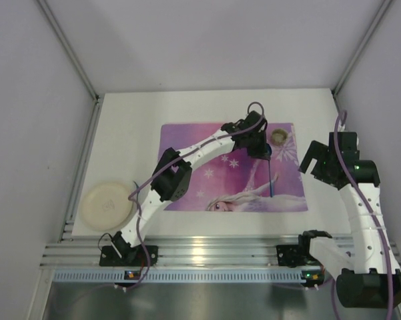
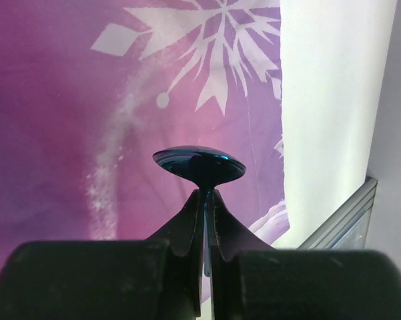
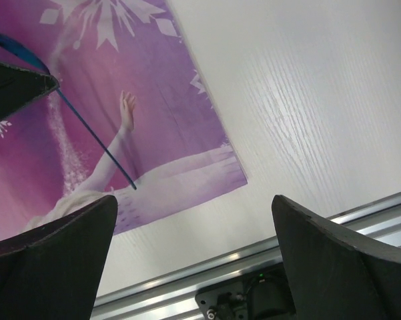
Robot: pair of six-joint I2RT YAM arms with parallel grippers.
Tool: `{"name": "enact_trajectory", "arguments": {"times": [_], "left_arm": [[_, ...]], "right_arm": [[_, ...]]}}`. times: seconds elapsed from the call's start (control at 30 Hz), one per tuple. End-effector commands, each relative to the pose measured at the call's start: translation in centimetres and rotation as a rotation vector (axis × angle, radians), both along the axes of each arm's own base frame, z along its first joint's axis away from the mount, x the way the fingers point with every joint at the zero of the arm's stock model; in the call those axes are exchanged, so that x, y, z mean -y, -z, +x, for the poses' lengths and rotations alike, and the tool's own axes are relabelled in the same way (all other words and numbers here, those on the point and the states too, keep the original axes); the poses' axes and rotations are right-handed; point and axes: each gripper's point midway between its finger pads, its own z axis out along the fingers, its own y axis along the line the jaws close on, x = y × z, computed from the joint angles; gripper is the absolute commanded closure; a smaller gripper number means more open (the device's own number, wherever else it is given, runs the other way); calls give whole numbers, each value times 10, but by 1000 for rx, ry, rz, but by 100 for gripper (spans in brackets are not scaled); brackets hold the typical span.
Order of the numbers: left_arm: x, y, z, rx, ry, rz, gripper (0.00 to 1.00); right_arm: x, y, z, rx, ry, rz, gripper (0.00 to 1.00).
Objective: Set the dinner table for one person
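- Two arms were seen over the dinner table [image 1: 133,113], the white top on which a purple placemat [image 1: 193,143] was spread.
- The left gripper [image 2: 207,200] was clamped tight on a blue spoon [image 2: 199,165] just under its bowl, with the handle slanted down over the mat's right side. This was judged a hold for laying it there.
- The right gripper [image 3: 193,200] was spread wide with nothing held, and was moving, clear to the right.
- A plate [image 1: 108,205] was seen off the mat, at the table's left edge.
- Bare table was noted right of the mat, and a small cup [image 1: 278,136] on the mat's far right corner.
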Motion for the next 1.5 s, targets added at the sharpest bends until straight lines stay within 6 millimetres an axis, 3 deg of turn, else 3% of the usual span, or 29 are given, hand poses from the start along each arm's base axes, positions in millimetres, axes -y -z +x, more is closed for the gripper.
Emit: {"name": "enact_trajectory", "arguments": {"times": [0.0,0.03,0.2,0.3,0.4,0.43,0.53,0.57,0.6,0.63,0.67,0.7,0.73,0.77,0.83,0.87,0.93,1.0,1.13,1.27,1.47], "left_arm": [[36,-23,4,5,-11,-162,93],[40,-23,4,-4,-15,-177,84],[46,-6,2,-22,-5,-174,59],[44,-9,1,-6,10,-165,45],[33,-38,2,52,12,-144,37],[25,-66,6,121,11,-142,37],[-27,-80,16,180,-66,4,34],[-61,-111,21,195,-123,21,34],[-92,-88,17,140,-165,102,34],[-119,-90,18,130,-212,139,34],[-169,-110,27,151,-313,174,34],[-208,-82,15,99,-347,275,35],[-252,-78,22,81,-429,326,35],[-299,-68,0,49,-481,427,35],[-366,-58,-10,2,-572,536,35],[-396,-44,-25,-22,-602,625,35],[-446,-47,-47,-55,-671,737,35],[-492,-36,-71,-128,-741,847,35],[-533,-7,-95,-254,-799,864,35],[-547,8,-101,-323,-813,879,35],[-550,31,-100,-358,-793,908,35]], "right_arm": [[5,4,-14,-26,7,-33,0],[5,6,-15,-28,7,-33,0],[4,6,-13,-29,1,-34,0],[3,7,-11,-30,-3,-33,0],[1,6,-8,-22,-10,-20,0],[0,5,-7,-20,-11,-18,0],[-2,1,-4,-5,-20,-11,0],[-3,1,-1,3,-23,-7,0],[-4,1,0,1,-25,-1,0],[-7,2,2,4,-34,15,0],[-9,3,7,9,-39,27,0],[-12,6,9,8,-43,40,0],[-19,8,11,5,-61,75,0],[-22,12,15,3,-67,94,0],[-29,14,20,7,-79,130,0],[-29,17,23,3,-75,133,0],[-43,17,28,11,-125,164,0],[-47,17,34,7,-136,169,0],[-54,16,44,-1,-162,174,0],[-59,16,48,-11,-184,167,0],[-56,15,44,-17,-189,147,0]]}}
